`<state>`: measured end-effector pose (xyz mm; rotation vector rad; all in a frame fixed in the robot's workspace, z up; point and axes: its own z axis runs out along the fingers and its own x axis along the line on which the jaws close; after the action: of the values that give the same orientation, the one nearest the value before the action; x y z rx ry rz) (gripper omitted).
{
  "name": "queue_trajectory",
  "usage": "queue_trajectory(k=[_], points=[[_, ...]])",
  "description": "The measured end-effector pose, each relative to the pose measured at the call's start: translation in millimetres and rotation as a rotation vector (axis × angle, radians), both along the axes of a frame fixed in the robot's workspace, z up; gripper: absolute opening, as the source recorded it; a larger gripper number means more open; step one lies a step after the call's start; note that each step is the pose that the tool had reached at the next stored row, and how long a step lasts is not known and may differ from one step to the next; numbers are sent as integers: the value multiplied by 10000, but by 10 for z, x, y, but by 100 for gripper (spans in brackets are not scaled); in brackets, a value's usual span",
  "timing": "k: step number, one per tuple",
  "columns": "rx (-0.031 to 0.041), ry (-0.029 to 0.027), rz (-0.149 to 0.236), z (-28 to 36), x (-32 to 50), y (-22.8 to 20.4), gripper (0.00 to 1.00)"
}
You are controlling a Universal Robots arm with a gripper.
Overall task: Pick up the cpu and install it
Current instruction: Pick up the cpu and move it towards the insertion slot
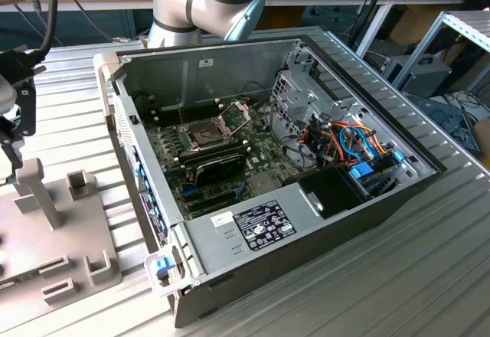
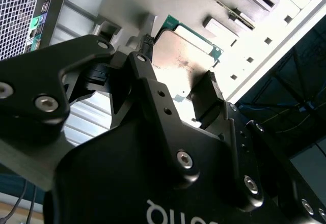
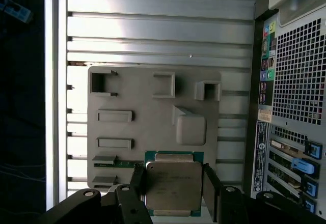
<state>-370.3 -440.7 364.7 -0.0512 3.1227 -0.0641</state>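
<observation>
I have the gripper [image 3: 173, 173] over the grey parts tray [image 3: 153, 107], which sits on the slatted bench beside the open computer case [image 1: 306, 222]. The cpu [image 3: 173, 188] sits squarely between the two black fingers [image 3: 139, 183], one on each of two opposite edges, with its silvery lid facing the first wrist camera. I judge the jaws clamped on it and, from how large it looks against the tray, lifted clear. Being square, it has no long axis to speak of. The open socket [image 1: 203, 132], its shiny frame [image 1: 236, 110] hinged up, lies well apart from the gripper, toward the exterior view's right. The arm [image 1: 207, 0] stands behind the case, reaching out over the tray with its fingers pointing down.
</observation>
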Motion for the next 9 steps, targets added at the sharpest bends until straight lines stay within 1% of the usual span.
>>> queue_trajectory(k=[9], points=[[0, 0, 0, -1, 148, 0, 55]])
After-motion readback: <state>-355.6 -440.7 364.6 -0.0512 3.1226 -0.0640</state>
